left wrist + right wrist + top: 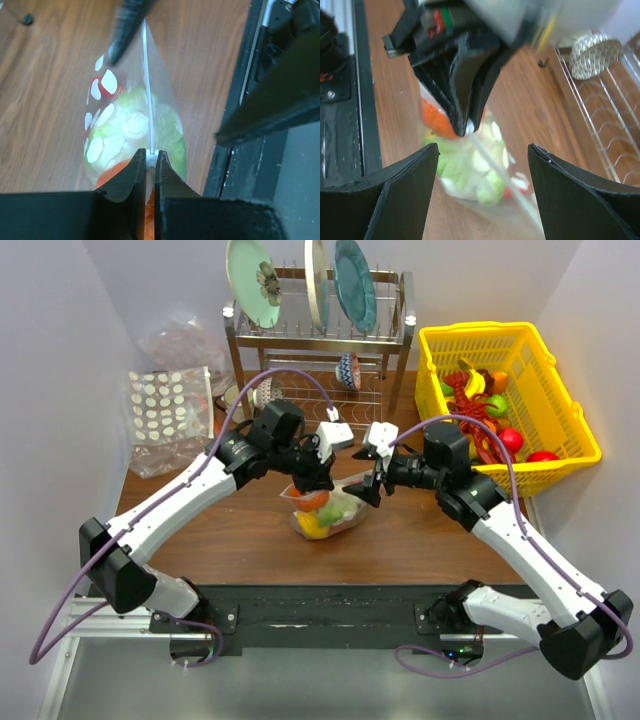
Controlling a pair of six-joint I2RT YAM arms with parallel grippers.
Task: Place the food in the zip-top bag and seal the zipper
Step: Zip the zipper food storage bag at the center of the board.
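The zip-top bag (335, 512) stands on the wooden table between the two arms, filled with food: an orange piece (313, 502), pale green pieces (125, 125) and a red bit (102, 87). My left gripper (150, 162) is shut partway along the zipper (148, 100), pinching its white slider and holding the bag's top edge up. Seen from above, the left gripper (312, 483) is in from the bag's left corner. My right gripper (483, 146) is open at the zipper's right end, its fingers wide on either side of the zipper strip (505, 175), touching nothing.
A yellow basket (545, 475) with more toy food stands at the right. A dish rack (320, 340) with plates and a patterned bowl (347, 370) is at the back. A flat pack with white dots (170, 410) and a wrinkly clear sack (185, 345) are at the back left.
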